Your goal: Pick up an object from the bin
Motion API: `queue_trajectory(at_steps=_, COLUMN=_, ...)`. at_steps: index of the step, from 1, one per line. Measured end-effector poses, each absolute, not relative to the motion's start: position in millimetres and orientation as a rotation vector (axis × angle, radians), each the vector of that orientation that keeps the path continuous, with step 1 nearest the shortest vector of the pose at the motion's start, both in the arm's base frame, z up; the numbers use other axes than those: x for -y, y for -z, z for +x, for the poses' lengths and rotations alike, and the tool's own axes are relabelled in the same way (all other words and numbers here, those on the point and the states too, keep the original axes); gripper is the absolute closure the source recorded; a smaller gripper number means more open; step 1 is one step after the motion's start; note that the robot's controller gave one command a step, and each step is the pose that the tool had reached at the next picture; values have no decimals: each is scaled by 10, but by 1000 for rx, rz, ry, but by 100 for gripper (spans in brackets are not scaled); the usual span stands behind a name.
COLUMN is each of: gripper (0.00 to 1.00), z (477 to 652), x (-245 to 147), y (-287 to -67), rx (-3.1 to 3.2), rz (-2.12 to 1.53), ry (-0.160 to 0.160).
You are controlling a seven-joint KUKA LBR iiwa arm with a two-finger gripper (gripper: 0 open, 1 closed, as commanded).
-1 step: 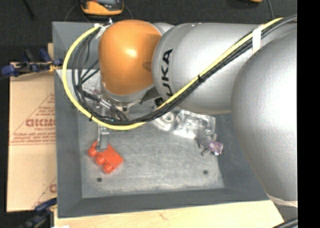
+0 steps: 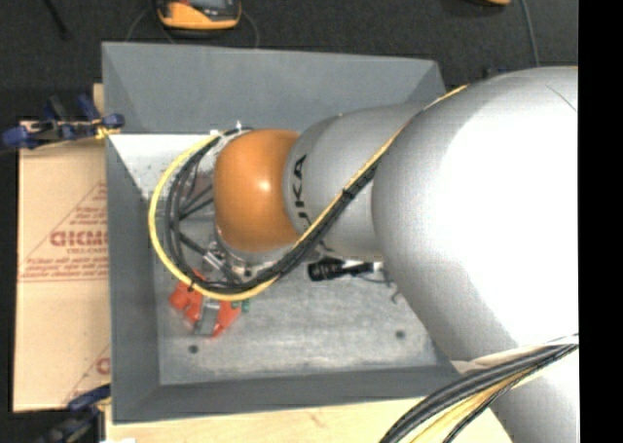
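Low on the left of the grey bin's (image 2: 292, 91) floor lies a small orange-red thing (image 2: 195, 307) with a bit of green at its edge, just beneath the wrist. Over it hangs the wrist's orange cover (image 2: 253, 188), looped by a yellow cable (image 2: 161, 200). Whether the grip underneath is open or closed, I cannot tell. Further right a small black piece (image 2: 331, 270) shows under the silver arm (image 2: 467, 217); loose or fixed, I cannot say.

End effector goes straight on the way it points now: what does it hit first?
Probably the red-orange thing on the bin floor, directly beneath the end effector near the left wall. The gap between them is unclear. The black cylinder lies off to the right, outside that line.
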State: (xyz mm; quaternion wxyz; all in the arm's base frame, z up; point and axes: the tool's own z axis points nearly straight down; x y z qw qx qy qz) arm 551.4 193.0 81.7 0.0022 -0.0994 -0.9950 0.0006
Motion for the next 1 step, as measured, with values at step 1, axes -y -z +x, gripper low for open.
queue_trajectory(at_steps=1, gripper=100, z=5552, x=-1950, y=-880, rx=3133, rz=-317, ry=8)
